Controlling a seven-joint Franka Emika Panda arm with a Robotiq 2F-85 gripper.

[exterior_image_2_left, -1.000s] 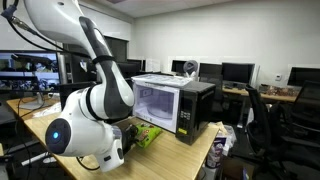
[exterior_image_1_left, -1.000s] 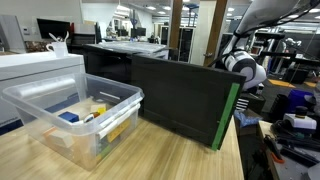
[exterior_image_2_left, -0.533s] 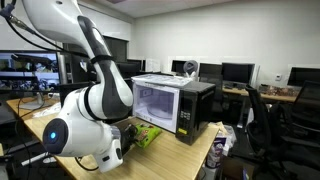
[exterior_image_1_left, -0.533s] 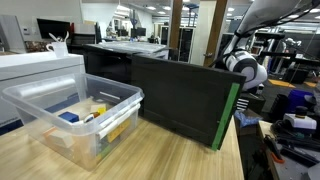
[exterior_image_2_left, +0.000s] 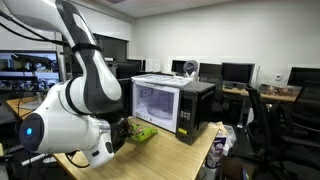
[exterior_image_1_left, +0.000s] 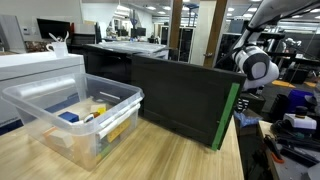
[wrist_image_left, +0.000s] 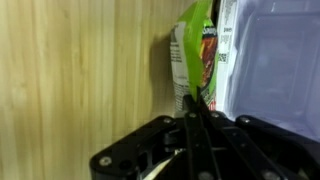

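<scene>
In the wrist view my gripper [wrist_image_left: 193, 102] has its two black fingers pressed together on the edge of a green snack bag [wrist_image_left: 194, 45]. The bag hangs over the wooden table [wrist_image_left: 80, 70], right beside an open microwave. In an exterior view the bag [exterior_image_2_left: 145, 133] shows by the gripper [exterior_image_2_left: 121, 135], in front of a microwave [exterior_image_2_left: 172, 100]. The arm's white body [exterior_image_2_left: 60, 125] hides most of the hand there.
A clear bin [exterior_image_1_left: 72, 112] holding several small items stands on the wooden table [exterior_image_1_left: 150, 155] next to a large black box [exterior_image_1_left: 185, 95]. The arm's elbow [exterior_image_1_left: 257, 66] rises behind it. Desks, monitors and chairs [exterior_image_2_left: 262, 110] stand around.
The arm has swung: its white body moved left in one exterior view, and its elbow moved right and up in the other. The green bag stays in the gripper.
</scene>
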